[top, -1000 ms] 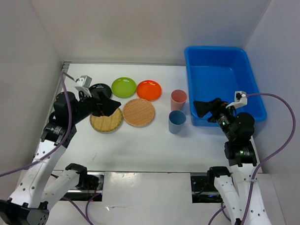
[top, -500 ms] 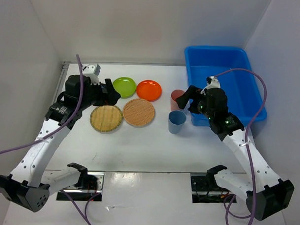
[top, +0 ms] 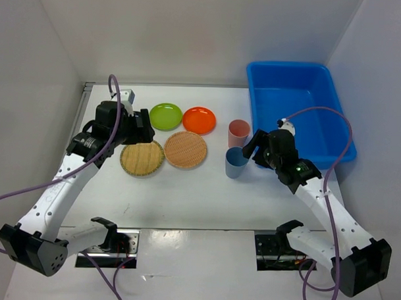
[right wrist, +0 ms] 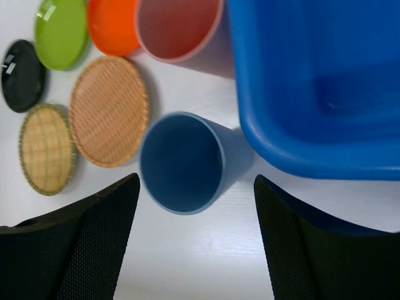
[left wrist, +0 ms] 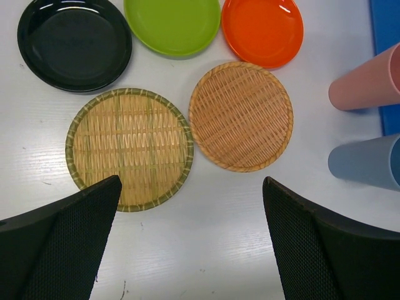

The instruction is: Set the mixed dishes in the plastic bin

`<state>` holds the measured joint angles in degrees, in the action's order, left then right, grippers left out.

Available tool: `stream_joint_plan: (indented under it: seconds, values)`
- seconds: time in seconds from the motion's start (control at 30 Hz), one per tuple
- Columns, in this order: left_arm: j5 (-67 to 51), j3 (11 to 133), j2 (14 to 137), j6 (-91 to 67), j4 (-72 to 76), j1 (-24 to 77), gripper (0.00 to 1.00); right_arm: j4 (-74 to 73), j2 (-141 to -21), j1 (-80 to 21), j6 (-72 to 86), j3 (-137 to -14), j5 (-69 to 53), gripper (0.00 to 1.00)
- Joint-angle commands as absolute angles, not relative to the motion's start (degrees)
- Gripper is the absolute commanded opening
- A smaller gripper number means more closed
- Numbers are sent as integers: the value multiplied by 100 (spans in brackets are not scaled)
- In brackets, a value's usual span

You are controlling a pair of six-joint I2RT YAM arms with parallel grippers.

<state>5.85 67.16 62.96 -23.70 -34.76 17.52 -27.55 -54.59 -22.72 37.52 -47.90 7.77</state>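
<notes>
Overhead and wrist views of two robot arms over a white tabletop (top: 186, 195). The right gripper (right wrist: 197, 187) hangs above an upright blue cup (right wrist: 181, 162), its black fingers apart, one on each side of the cup's mouth and not touching it. The blue cup stands just beside the near wall of the large blue plastic bin (right wrist: 300, 62), with a pink cup (right wrist: 181, 28) close behind it.

The left gripper (left wrist: 190, 184), fingers wide apart and holding nothing, hovers over two woven round trays: a green-rimmed tray (left wrist: 128, 150) and a tan tray (left wrist: 240, 115). Beyond them lie a black plate (left wrist: 75, 44), a lime green plate (left wrist: 172, 25) and an orange plate (left wrist: 262, 31). Every dish sits on the tabletop, and none shows in the bin.

The risk seems to be the tight space. The finger nearest the bin could catch the bin's wall, or the cup could tip or slide into the pink cup if the fingers meet it off-centre. Its smooth, tapered wall could also slip from a shallow grip.
</notes>
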Motion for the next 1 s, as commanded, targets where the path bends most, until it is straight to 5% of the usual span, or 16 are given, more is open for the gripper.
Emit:
stream_joint_plan:
  seconds: [0.0, 0.47, 0.7, 0.73, 0.83, 0.97]
  values:
    - [694, 6768, 6039, -2206, -3384, 1784, 100, -2865, -5520, -2373, 3954, -4562, 967, 78]
    - [501, 6768, 6038, -2206, -3331, 1784, 100, -2636, -6608, -3040, 4289, -4562, 1599, 67]
    - [501, 6768, 6038, -2206, -3331, 1784, 100, -2751, -6882, -3226, 4509, -4729, 1978, 31]
    - [501, 6715, 5986, -2206, -3331, 1784, 100, -2751, -6882, -3226, 4509, -4729, 2047, 18]
    - [501, 6715, 5985, -2206, -3278, 1784, 100, -2882, -6829, -3226, 4562, -4843, 2048, 0]
    - [448, 6715, 5985, -2206, -3278, 1784, 100, -3015, -6620, -3489, 4562, -5211, 1995, 0]
